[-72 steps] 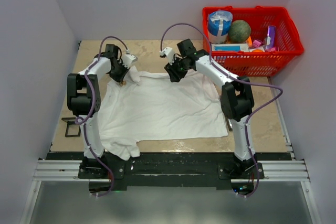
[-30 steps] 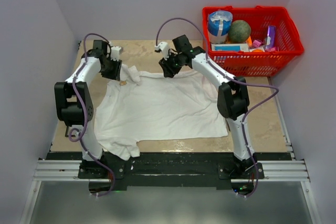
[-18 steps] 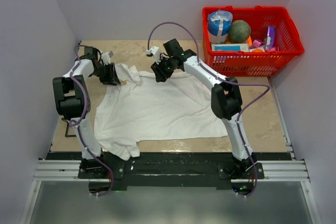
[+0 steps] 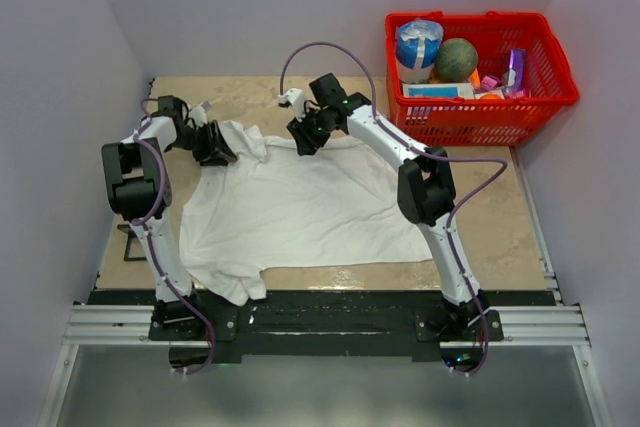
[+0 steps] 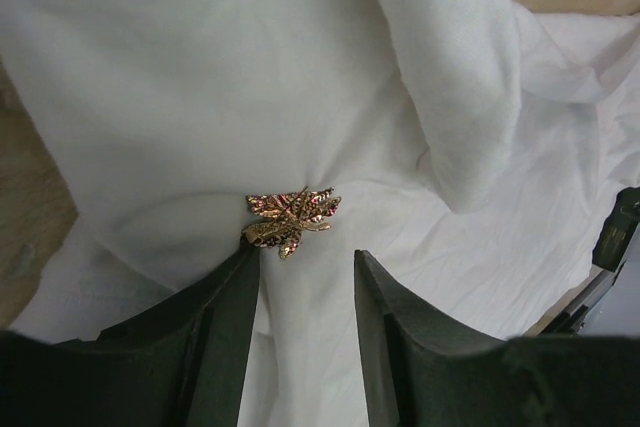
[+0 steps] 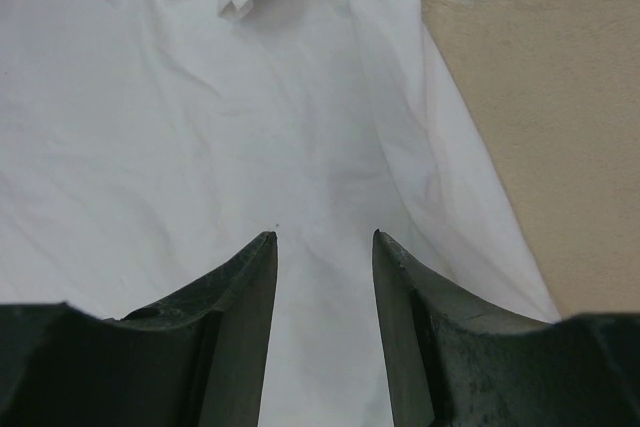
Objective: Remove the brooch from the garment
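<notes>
You're aiming your left gripper (image 5: 307, 255), jaws parted and empty, at the brooch (image 5: 292, 219); your right gripper (image 6: 320, 239), likewise parted, is hovering over the shirt (image 6: 150, 127), probably to anchor it.

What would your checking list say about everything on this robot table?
Surface: tan table, partly under cloth.
Job's things: white garment spread out, wrinkled; gold brooch pinned on a bunched fold.
Clutter: red basket of odds, far right corner; black stand, left edge.
Tools: left tool open, brooch just past its tips; right tool open over plain cloth.
Cables: purple cable loops above the right arm.
Surroundings: plain walls.
</notes>
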Motion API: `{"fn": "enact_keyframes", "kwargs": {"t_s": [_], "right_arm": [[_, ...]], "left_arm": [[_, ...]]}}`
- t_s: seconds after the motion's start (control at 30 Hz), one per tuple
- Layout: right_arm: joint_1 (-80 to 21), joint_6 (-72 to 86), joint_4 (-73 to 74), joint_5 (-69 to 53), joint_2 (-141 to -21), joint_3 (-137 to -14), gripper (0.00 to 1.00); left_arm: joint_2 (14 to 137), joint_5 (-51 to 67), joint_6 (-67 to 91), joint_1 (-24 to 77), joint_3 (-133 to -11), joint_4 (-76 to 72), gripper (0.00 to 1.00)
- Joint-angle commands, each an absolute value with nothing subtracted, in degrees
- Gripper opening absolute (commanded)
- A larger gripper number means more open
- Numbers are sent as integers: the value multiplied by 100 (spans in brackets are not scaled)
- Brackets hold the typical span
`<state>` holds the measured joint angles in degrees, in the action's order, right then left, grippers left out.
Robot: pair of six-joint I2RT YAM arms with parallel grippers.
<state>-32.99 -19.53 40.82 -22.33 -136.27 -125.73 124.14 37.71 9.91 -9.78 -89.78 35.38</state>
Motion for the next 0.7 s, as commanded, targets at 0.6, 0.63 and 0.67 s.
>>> {"fn": "enact_keyframes", "kwargs": {"t_s": [0.6,0.63,0.67], "right_arm": [[-3287,-1863,4157,-2180,-13720,-12911,47],[-3287,-1863,4149,-2171,-13720,-12902,47],[-3287,-1863,4140,-2162,-13720,-12894,47]], "left_arm": [[12700,4693,1494,-1257,-9202,2918,28],[12726,4719,1494,-1266,-9202,2909,26],[12744,4737,1503,-1257,-9202,2900,25]]}}
